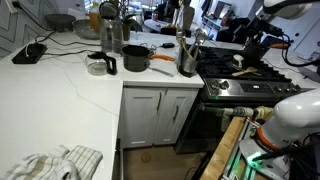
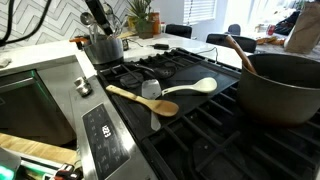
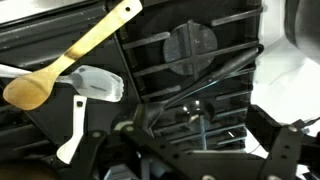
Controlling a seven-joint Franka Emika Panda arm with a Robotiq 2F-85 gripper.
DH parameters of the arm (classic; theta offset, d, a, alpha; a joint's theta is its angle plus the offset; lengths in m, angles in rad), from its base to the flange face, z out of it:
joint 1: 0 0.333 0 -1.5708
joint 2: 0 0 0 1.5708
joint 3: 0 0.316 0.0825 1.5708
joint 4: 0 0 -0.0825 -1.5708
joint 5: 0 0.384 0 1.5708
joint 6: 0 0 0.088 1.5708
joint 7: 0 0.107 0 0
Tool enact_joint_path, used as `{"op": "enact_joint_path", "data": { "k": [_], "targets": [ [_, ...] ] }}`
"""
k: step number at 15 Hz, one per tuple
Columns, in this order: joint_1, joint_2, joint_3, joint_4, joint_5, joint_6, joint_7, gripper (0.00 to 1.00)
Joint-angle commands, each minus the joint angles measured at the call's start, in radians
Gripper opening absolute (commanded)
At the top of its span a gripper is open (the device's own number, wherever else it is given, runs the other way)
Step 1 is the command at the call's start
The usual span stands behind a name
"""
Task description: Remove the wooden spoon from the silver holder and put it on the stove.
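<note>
The wooden spoon [image 2: 140, 98] lies flat on the black grates of the stove [image 2: 200, 130], its bowl toward the middle; it also shows in the wrist view [image 3: 70, 55] and in an exterior view [image 1: 243, 70]. The silver holder [image 2: 105, 46] stands on the counter beside the stove and holds dark utensils; it also shows in an exterior view [image 1: 187, 60]. My gripper [image 3: 190, 150] hangs above the stove [image 3: 190, 50], to the side of the spoon and apart from it. Its fingers are spread wide with nothing between them.
A white spoon [image 2: 190, 88] and a clear spatula [image 3: 98, 85] lie on the grates next to the wooden spoon. A large dark pot [image 2: 280, 90] with another wooden utensil stands on a burner. A black pot [image 1: 135, 58] and bottles stand on the white counter [image 1: 70, 90].
</note>
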Motion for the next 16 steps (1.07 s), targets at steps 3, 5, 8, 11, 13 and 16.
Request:
{"op": "enact_joint_path", "data": {
  "k": [3,5,8,11,13,16],
  "targets": [
    [0.081,-0.305,0.025,-0.064,0.014,-0.074,-0.081,1.00],
    [0.125,-0.347,0.001,-0.005,0.056,-0.209,-0.111,1.00],
    [0.166,-0.366,-0.033,0.084,0.083,-0.461,-0.165,1.00],
    [0.152,-0.386,-0.016,0.073,0.061,-0.434,-0.139,1.00],
    [0.156,-0.382,-0.020,0.076,0.065,-0.441,-0.144,1.00],
    [0.160,-0.374,-0.020,0.076,0.066,-0.441,-0.145,1.00]
  ]
}}
